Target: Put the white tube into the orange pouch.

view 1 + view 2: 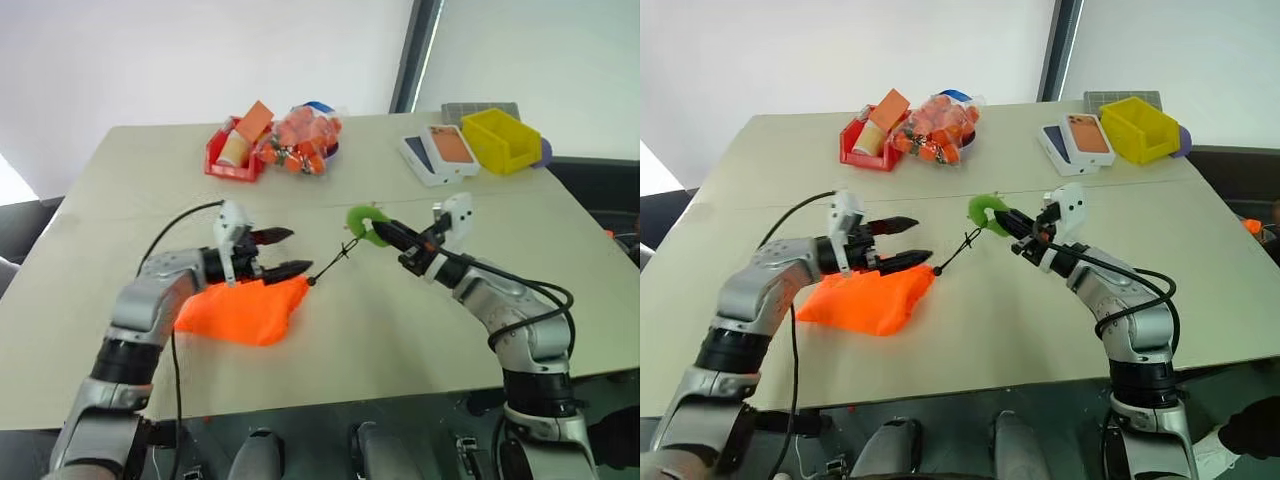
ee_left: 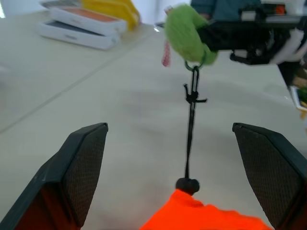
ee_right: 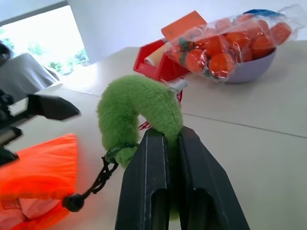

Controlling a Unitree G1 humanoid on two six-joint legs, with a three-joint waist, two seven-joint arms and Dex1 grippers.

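You've got the right gripper (image 1: 385, 231) pinched shut on the fuzzy green plush ring (image 1: 364, 222), lifted off the matte beige table (image 1: 420, 330), and the thin black knotted cord (image 1: 335, 260) slants down from it to the bright neon-orange soft fabric pouch (image 1: 245, 310). That pouch lies slumped and wrinkly on the tabletop. Your left gripper (image 1: 291, 252) sits right over the pouch's cord end with its textured black fingers (image 2: 81, 172) spread wide, holding nothing. Can't make out the white tube anywhere, though the right wrist view shows something pale at the pouch's lower edge. Well behind sit a red plastic bin (image 1: 232, 158) and a crinkly clear bag of orange items (image 1: 305, 135).
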